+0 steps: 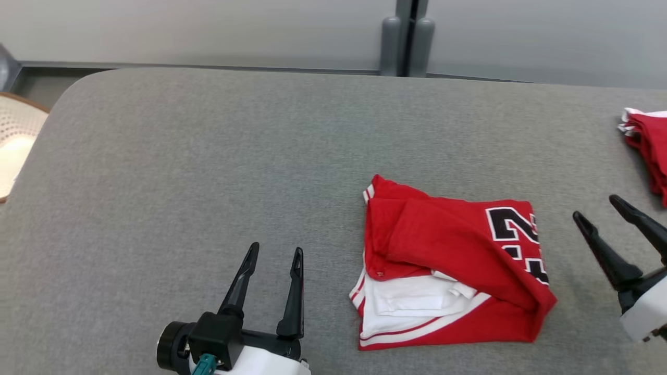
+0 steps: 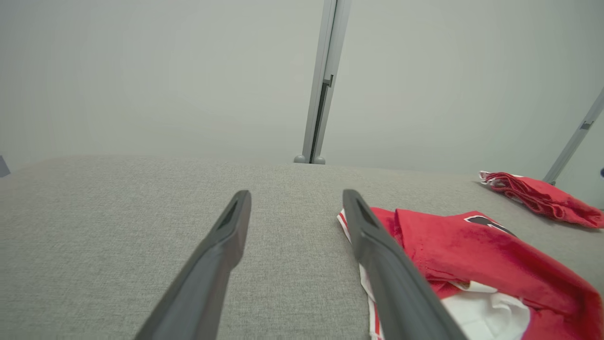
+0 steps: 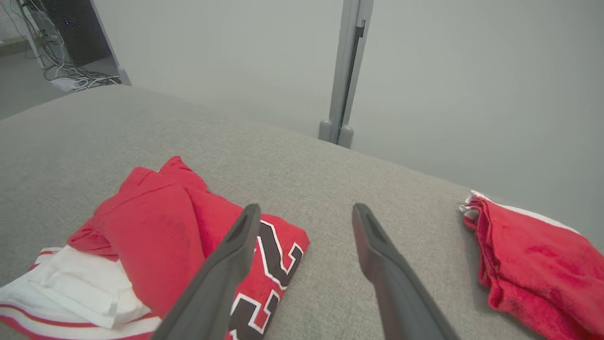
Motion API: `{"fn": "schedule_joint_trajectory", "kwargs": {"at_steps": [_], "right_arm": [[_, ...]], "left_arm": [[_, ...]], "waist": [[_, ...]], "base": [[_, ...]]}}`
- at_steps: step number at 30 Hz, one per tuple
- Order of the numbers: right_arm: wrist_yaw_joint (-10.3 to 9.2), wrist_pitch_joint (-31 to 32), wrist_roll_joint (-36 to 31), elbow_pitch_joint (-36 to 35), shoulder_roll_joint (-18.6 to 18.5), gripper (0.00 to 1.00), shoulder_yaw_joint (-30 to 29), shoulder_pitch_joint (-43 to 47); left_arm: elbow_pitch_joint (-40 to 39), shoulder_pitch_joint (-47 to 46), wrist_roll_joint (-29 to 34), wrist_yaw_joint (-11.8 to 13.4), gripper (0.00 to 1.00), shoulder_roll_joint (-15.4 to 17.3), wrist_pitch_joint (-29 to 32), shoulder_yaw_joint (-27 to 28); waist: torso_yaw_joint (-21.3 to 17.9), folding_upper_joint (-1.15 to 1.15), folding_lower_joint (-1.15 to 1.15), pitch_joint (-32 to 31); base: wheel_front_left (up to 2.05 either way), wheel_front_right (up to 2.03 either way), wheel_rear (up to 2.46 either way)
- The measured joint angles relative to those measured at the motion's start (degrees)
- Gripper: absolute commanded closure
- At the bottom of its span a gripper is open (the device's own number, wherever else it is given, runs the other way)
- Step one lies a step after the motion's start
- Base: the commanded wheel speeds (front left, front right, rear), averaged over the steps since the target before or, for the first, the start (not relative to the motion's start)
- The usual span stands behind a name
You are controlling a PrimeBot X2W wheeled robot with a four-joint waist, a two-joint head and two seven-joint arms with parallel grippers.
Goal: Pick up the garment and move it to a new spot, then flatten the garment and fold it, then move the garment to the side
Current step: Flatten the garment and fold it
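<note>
Nearest the head camera, the left gripper [image 1: 276,248] sits at about 7 o'clock in that view, its two dark fingers spread wide over bare grey fabric with nothing between them. At 9 o'clock from the garment [image 1: 448,255], it stands near the cloth without touching it. That garment, a red jersey with white trim and black numerals, lies on the desk [image 1: 208,156] at roughly 4 o'clock from the middle of the head view, gathered into a compact, slightly rumpled rectangle with a white layer showing at its near edge. The right gripper [image 1: 596,206] hangs at the garment's 3 o'clock, just beside the numbered end, fingers also wide apart and empty. Farther out toward 2 o'clock rests a second red pile [image 1: 649,140], and a woven basket [image 1: 15,135] peeks in at 9 o'clock. Judging by the lie of things, the flattening and folding still look to be done; what comes after is shifting the bundle to the side, probably toward that other pile.
</note>
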Motion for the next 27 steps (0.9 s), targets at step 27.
{"fn": "schedule_joint_trajectory", "kwargs": {"at_steps": [27], "right_arm": [[0.0, 18.4, 51.0, 2.1, -14.5, 1.0, 28.4, -15.7]], "left_arm": [[0.3, -3.7, -2.3, 0.9, 0.0, 0.0, 0.0, -5.1]], "waist": [[8.4, 0.0, 0.0, 5.2]], "base": [[0.0, 0.0, 0.0]]}}
